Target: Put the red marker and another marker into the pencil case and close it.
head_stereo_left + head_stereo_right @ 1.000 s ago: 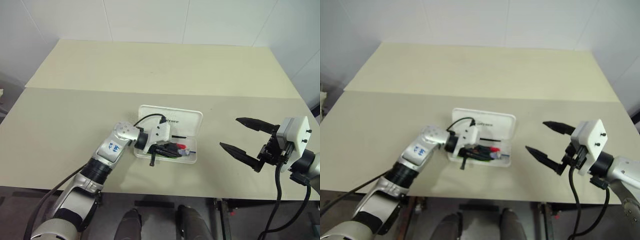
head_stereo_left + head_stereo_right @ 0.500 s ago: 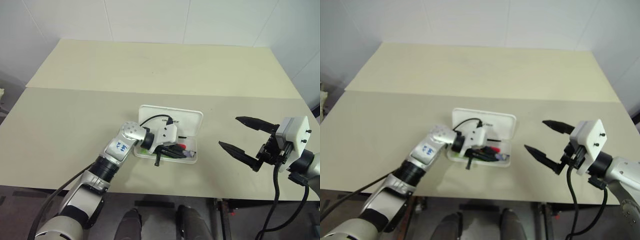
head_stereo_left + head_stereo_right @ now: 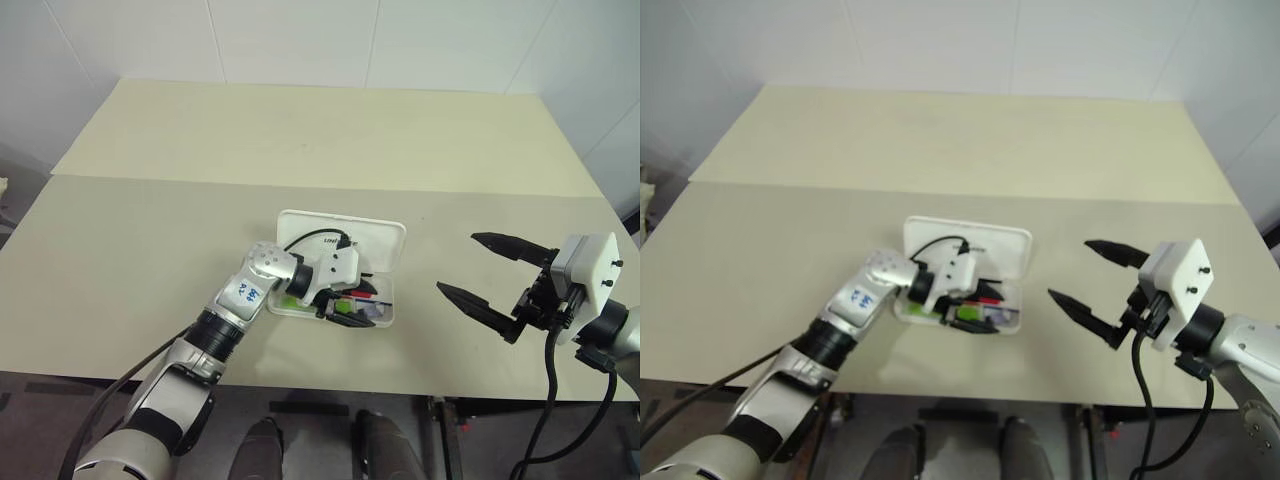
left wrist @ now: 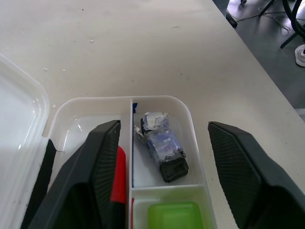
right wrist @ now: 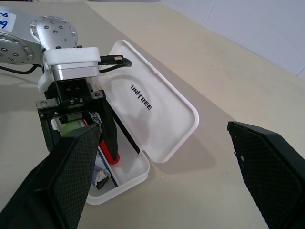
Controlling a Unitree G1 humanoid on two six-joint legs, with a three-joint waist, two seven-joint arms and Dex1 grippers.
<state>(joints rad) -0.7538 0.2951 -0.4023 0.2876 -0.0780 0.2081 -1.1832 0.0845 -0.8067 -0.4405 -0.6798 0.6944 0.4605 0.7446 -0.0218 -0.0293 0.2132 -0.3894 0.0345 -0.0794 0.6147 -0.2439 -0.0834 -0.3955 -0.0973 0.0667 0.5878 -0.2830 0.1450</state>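
Observation:
The white pencil case [image 3: 372, 240] lies open at the table's middle, its lid flat behind the tray. My left gripper [image 3: 350, 302] hovers open just over the tray, fingers [image 4: 102, 162] spread wide and empty. The red marker [image 4: 118, 177] rests in the tray's long compartment beside one finger. A flat lime-green block lies in the tray under the gripper. To the case's right, my right gripper [image 3: 458, 263] hangs open and empty above the table.
A small grey-blue wrapped object [image 4: 162, 148] sits in a narrow compartment of the tray. The lid [image 5: 147, 112] carries dark lettering. The cream table [image 3: 300, 130] reaches far behind the case; its front edge runs close below the tray.
My left gripper has opened over the tray, and the red marker now lies loose beneath it. The right arm has stayed still.

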